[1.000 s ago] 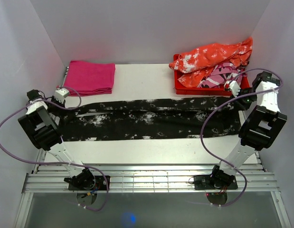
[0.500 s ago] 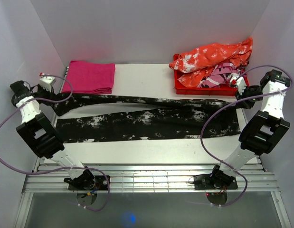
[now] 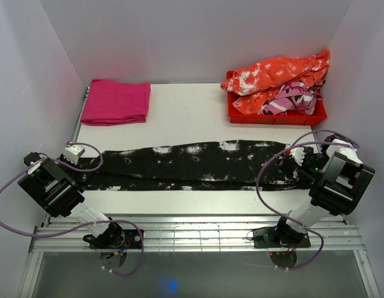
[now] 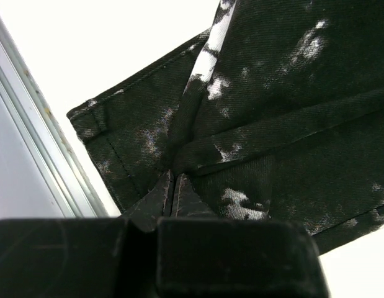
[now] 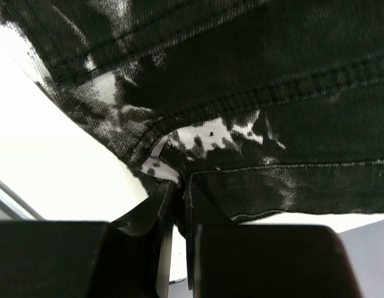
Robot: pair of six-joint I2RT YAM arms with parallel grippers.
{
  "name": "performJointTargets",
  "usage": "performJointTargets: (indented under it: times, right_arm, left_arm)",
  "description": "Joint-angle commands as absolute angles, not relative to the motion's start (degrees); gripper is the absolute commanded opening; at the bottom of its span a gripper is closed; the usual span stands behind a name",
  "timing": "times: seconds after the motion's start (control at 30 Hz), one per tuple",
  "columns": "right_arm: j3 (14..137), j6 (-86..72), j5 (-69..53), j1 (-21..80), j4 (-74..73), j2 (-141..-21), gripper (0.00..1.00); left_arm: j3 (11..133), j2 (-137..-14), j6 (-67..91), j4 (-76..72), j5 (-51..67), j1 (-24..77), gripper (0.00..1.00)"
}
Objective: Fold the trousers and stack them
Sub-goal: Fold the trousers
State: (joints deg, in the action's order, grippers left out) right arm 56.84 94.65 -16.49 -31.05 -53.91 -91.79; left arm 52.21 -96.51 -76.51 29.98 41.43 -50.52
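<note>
Left pincer (image 4: 172, 186) closed tight on a pinch of fabric at the 9 o'clock end of the trousers (image 3: 198, 164); right pincer (image 5: 179, 194) closed on the 3 o'clock end. Trousers lie as one long doubled band across the near half of the surface (image 3: 192, 112), 9 to 3 o'clock. Folded magenta cloth (image 3: 116, 101) at 11 o'clock.

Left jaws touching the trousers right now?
Touching. The left wrist view shows the jaws shut on a pinched fold of the trousers.
</note>
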Motion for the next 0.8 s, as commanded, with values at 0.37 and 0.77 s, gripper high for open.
performJointTargets:
  times: [0.37, 0.77]
  right_arm:
    - [67.4, 93.2, -17.3, -30.4, -59.2, -91.3, 0.08]
    - [63.5, 94.5, -12.7, -30.9, -56.6, -91.3, 0.08]
  left_arm:
    - [64.8, -94.5, -82.1, 44.7, 42.6, -51.7, 0.50]
    - [78.7, -95.1, -80.2, 65.2, 44.3, -53.9, 0.65]
